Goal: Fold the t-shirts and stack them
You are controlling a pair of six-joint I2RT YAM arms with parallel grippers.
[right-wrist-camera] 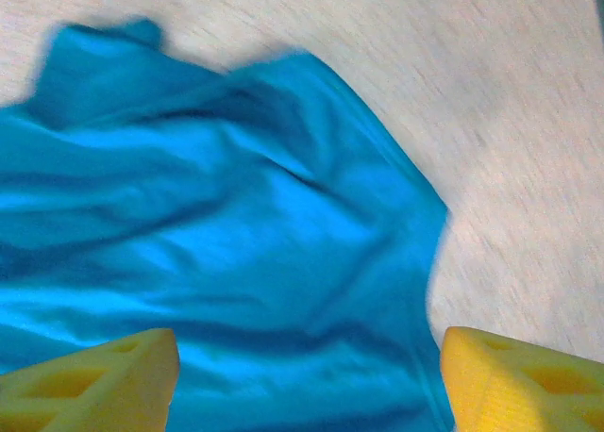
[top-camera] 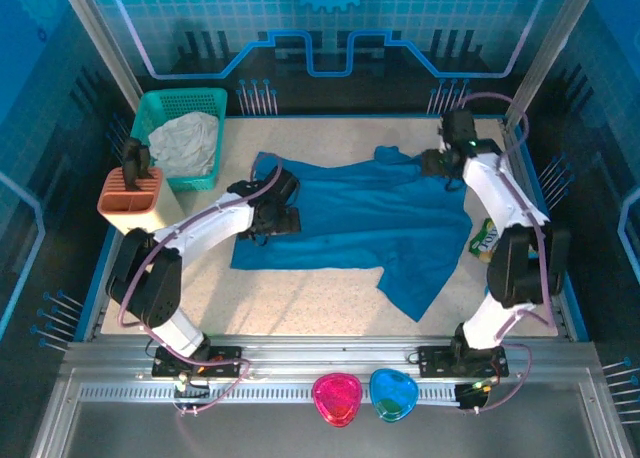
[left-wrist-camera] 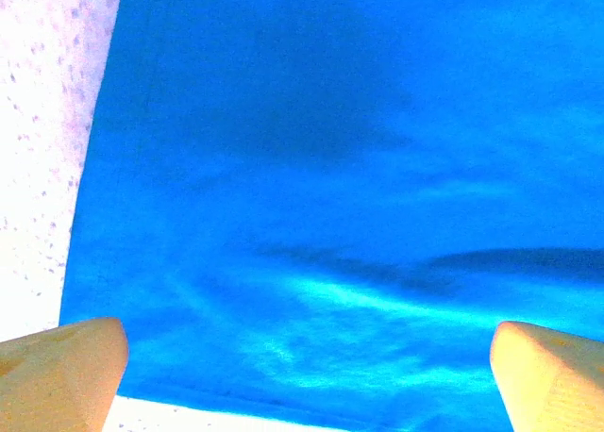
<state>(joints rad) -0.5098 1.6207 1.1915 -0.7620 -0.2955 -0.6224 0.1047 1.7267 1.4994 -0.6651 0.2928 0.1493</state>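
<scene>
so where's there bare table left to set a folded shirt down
Best: the bare table strip between the t-shirt and the metal rail. A thinner strip runs behind the shirt by the back wall. Crowded: far-left corner, with basket and orange holder.

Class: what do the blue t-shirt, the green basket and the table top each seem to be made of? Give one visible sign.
T-shirt: soft matte fabric, probably knit; it wrinkles and lies limp.
Green basket: likely moulded plastic; stiff latticed walls, even colour.
Table top: hard speckled surface, perhaps laminate or stone-look.
</scene>
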